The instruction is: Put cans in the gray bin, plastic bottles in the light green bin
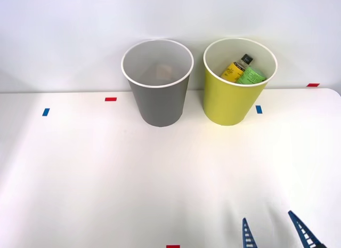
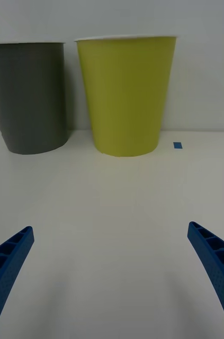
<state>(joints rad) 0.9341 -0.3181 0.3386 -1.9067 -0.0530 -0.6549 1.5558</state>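
We see the right gripper (image 1: 275,231) at the frame's lower right, fingers spread wide, holding nothing. Both plastic bottles (image 1: 242,71) lie in the light green bin (image 1: 226,106), upper right, straight beyond the fingers. A pale shape, probably the can (image 1: 163,72), sits inside the gray bin (image 1: 160,106). Sorting looks finished; the surface (image 1: 106,173) between bins and fingers holds nothing to grasp.

White table (image 1: 106,173) (tape marks (image 1: 110,99) scattered), plain white wall (image 1: 64,34)
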